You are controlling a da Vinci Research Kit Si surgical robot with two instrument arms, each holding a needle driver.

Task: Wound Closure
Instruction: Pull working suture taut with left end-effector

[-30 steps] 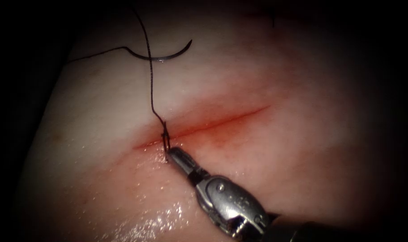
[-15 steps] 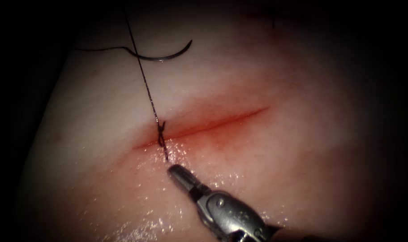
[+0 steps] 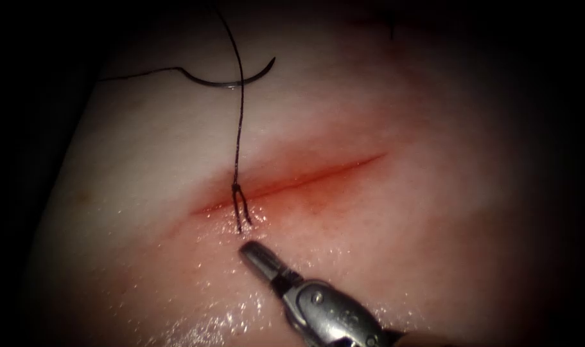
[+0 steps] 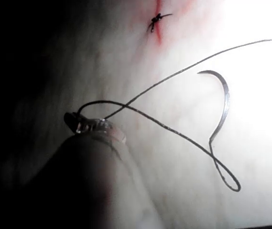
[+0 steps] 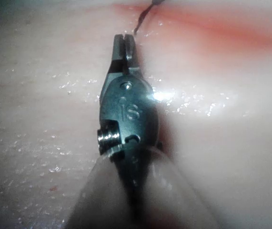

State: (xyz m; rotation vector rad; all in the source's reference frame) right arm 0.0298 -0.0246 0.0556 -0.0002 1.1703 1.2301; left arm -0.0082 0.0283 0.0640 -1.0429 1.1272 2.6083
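Pale tissue (image 3: 433, 244) fills the endoscope view, wet and glinting along its near edge, with darkness beyond its margins.

Nearest the endoscope, the right tool (image 3: 248, 250) enters from the lower right. Its jaws are together and hold nothing. The tip lies just short of the cut, close to the two short thread ends but apart from them. In the right wrist view the right tool (image 5: 124, 42) shows the same condition: jaws closed with a thin slot between them, empty, with a thread end just beyond the tip.

Next comes the cut (image 3: 292, 181), a red line running from lower left to upper right, with red fluid (image 3: 318, 193) staining both of its edges. A knot (image 3: 235, 187) sits on the cut near its left end. Two short thread tails hang from the knot toward the right tool.

From the knot the thread (image 3: 239, 122) rises up and away, passing over the needle.

Farthest back, the needle (image 3: 231, 80) lies flat on the tissue surface, beyond the left part of the cut and well apart from it, not in the tissue and held by neither tool.

In the left wrist view the left tool (image 4: 81, 123) is clamped on the thread, which runs out from its jaws in a loop near the needle (image 4: 224, 102).
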